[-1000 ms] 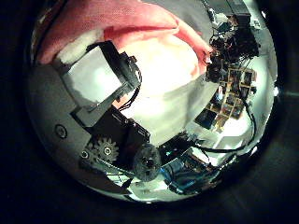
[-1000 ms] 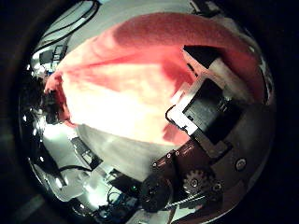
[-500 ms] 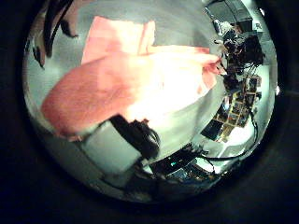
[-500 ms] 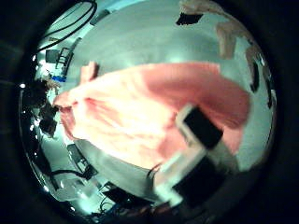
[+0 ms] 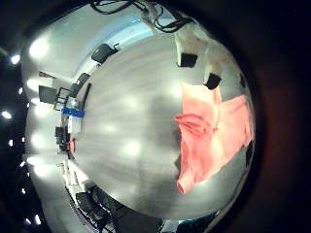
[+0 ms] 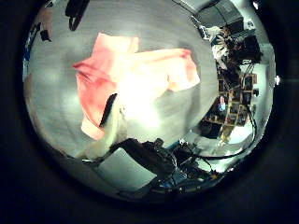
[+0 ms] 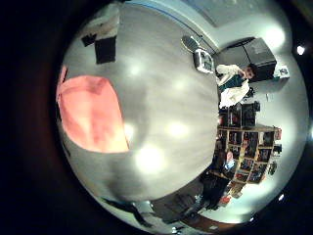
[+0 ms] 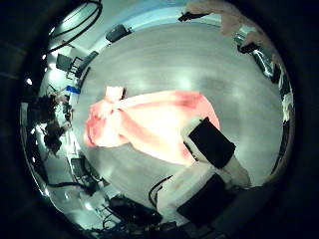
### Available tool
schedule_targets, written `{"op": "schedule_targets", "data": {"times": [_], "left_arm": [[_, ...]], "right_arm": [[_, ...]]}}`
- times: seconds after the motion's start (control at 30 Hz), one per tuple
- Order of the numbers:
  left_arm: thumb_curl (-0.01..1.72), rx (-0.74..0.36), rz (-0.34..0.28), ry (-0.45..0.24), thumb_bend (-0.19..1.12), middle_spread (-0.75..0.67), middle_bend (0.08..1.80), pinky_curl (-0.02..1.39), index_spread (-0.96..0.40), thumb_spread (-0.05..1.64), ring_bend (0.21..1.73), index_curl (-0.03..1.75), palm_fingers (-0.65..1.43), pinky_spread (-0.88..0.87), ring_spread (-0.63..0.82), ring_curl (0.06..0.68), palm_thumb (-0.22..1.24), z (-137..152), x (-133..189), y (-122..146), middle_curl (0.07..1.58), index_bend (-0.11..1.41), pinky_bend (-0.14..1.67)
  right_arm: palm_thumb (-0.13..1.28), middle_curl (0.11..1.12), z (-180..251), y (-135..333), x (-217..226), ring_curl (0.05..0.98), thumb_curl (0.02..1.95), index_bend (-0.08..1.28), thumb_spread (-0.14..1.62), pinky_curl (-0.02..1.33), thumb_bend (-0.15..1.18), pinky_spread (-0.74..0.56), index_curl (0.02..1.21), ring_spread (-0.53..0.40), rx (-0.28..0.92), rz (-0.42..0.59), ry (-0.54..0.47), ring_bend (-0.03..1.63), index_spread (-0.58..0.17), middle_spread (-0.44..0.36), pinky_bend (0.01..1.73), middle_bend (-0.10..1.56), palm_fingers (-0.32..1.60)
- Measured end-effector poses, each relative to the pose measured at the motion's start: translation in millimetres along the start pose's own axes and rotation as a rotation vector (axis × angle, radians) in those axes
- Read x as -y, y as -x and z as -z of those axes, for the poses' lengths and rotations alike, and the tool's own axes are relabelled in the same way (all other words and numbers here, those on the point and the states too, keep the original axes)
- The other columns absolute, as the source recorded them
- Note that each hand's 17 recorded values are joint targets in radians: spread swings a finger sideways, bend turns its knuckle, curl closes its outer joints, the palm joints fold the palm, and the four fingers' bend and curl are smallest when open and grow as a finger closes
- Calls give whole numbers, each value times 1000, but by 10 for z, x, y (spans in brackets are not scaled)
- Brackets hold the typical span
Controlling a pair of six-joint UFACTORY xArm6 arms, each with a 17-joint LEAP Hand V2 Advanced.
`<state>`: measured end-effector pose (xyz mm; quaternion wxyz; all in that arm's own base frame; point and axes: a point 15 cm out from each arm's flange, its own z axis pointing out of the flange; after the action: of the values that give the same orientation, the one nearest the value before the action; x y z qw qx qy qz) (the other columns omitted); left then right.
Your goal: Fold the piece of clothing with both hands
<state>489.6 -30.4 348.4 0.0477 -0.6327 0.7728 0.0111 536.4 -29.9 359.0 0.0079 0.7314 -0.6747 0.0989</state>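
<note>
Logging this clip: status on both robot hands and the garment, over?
Left robot hand and right robot hand both off the cloth, holding nothing. Pink garment flat on grey table, partly folded. Nothing in the way.

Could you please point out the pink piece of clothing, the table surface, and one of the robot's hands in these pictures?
piece of clothing (image 8: pixel 150 121): right thumb side palm view, middle of the pink cloth.
table (image 7: pixel 166 93): right little finger side palm view, bare grey surface beside the cloth.
right hand (image 8: pixel 209 144): right thumb side palm view, black finger part over the cloth's edge.
</note>
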Motion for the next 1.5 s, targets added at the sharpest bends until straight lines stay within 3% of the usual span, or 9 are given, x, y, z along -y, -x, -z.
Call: {"op": "schedule_targets", "data": {"times": [0.2,0.33,0.6,0.83,1.17,1.33,1.5], "left_arm": [[358,-30,-28,75,-18,8,287,494,-125,1162,754,684,147,212,100,303,504,-406,-512,-138,478,195,382],[352,-40,-44,125,-18,-1,265,473,-128,1162,728,646,179,221,106,289,506,-754,-774,-198,462,190,349],[346,-46,-56,154,-16,-16,228,443,-127,1166,685,586,218,224,111,267,515,-939,-882,-275,441,185,300],[338,-28,-79,193,-5,-44,203,426,-134,1224,650,547,246,224,112,249,561,-1074,-912,-268,429,186,275],[324,86,-89,256,-8,-76,198,408,-145,1294,608,513,281,224,112,232,616,-1312,-910,111,419,191,243],[318,176,-49,287,-8,-87,192,397,-150,1309,596,504,289,222,109,229,626,-1434,-906,534,416,188,221],[314,194,-14,287,-9,-89,190,392,-144,1317,589,492,291,230,111,226,634,-1429,-853,796,411,185,210]], "right_arm": [[644,495,-304,-35,-340,399,368,407,1433,543,-10,56,500,-170,12,34,130,650,-413,-290,447,576,81],[569,454,-567,-60,-554,360,340,345,1427,497,-28,125,464,-129,19,33,199,568,-407,-255,409,504,72],[390,391,-1025,-248,-753,313,307,176,1269,436,-39,178,393,-73,33,7,293,476,-375,-180,374,374,72],[347,372,-1178,-291,-783,291,305,156,1200,398,-22,203,344,-39,40,-3,322,429,-375,-120,348,336,95],[352,364,-1136,-362,-798,276,308,153,1197,365,-18,208,304,-30,42,-1,313,391,-370,-90,326,315,129],[353,363,-1042,-377,-801,273,308,154,1198,354,-19,208,291,-29,40,7,296,380,-368,-68,317,312,141],[359,362,-1002,-386,-813,273,311,153,1198,344,-16,198,282,-29,41,18,290,383,-365,-59,306,307,156]]}}
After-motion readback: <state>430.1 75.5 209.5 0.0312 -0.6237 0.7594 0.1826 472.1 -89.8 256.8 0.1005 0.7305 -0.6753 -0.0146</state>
